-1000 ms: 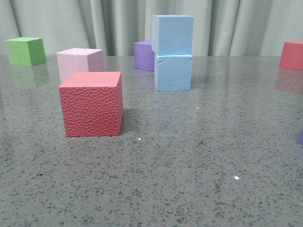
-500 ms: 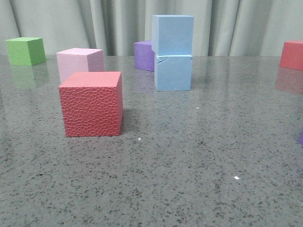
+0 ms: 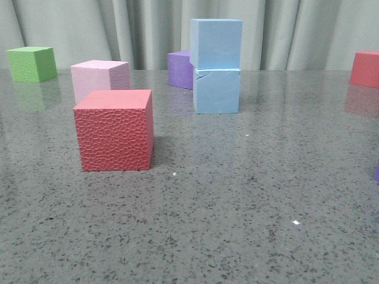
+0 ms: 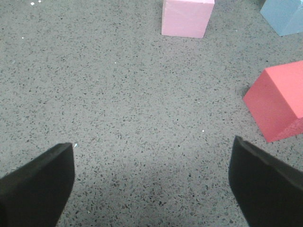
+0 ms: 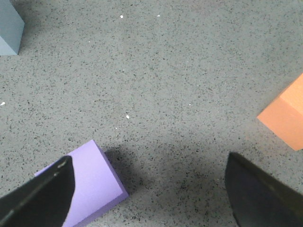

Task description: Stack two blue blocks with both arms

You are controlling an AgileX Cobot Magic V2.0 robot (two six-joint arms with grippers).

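Observation:
In the front view two pale blue blocks stand stacked at the back centre: the upper blue block (image 3: 216, 43) rests on the lower blue block (image 3: 217, 90), which has a small nick near its top left edge. No arm shows in the front view. A blue block corner shows in the left wrist view (image 4: 285, 15) and in the right wrist view (image 5: 9, 28). My left gripper (image 4: 151, 182) is open and empty over bare table. My right gripper (image 5: 149, 189) is open and empty, with a light purple cube (image 5: 90, 187) lying beside one finger.
A red dimpled cube (image 3: 115, 130) sits front left, a pink cube (image 3: 99, 78) behind it, a green cube (image 3: 32, 63) far left, a purple cube (image 3: 179, 69) behind the stack, a red cube (image 3: 365, 68) far right. An orange cube (image 5: 286, 116) shows in the right wrist view.

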